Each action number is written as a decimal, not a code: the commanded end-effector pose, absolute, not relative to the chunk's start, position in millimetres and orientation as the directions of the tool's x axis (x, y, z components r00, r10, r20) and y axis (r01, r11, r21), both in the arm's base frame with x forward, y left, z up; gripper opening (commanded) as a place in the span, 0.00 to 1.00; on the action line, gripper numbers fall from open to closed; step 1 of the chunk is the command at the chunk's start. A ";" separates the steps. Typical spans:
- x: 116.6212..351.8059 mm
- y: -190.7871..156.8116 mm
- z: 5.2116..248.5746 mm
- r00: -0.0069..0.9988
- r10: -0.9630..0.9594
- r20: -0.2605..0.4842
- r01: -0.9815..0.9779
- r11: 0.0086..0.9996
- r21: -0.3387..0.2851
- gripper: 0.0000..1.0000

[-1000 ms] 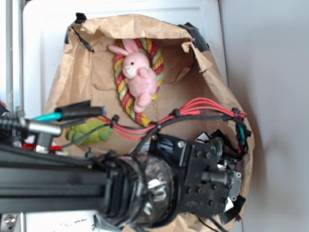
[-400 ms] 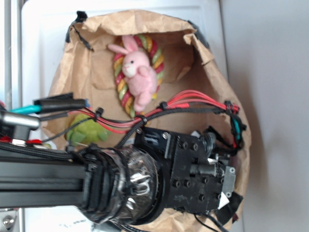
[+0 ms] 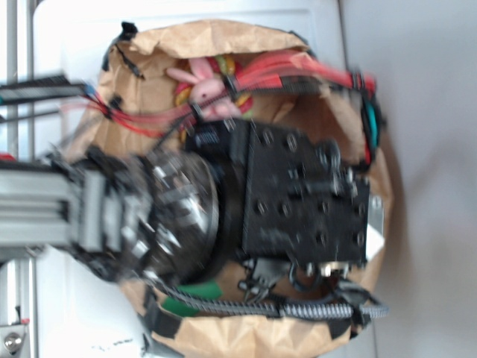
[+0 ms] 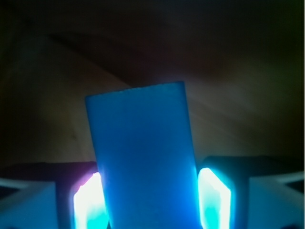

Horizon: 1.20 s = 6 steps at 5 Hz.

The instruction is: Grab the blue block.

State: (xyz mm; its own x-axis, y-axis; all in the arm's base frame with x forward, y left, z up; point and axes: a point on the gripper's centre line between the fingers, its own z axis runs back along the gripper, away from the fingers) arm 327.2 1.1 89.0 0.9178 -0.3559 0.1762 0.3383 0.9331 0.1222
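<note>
Arm, swung toward 12 o'clock over the bunny (image 3: 203, 83) within the last second, lifts gripper (image 4: 151, 200), its fingers (image 4: 215, 198) clamped on the blue block (image 4: 143, 157) between them; grab apparently achieved.

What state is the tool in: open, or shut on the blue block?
Shut on the blue block: in the wrist view, the tool has a finger pressed against each side.

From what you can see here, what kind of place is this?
Probably a robot test bench, not a home: a crumpled brown paper bin holds toys such as a pink plush bunny, and the end effector grips a blue block under a wrist camera.
</note>
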 end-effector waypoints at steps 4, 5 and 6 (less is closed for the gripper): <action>276.4 34.4 196.5 0.955 -0.128 0.267 0.098 0.988 0.123 0.00; 271.6 28.6 196.4 0.955 -0.119 0.271 0.088 0.988 0.123 0.00; 267.1 17.5 196.1 0.952 -0.118 0.282 0.086 0.988 0.125 0.00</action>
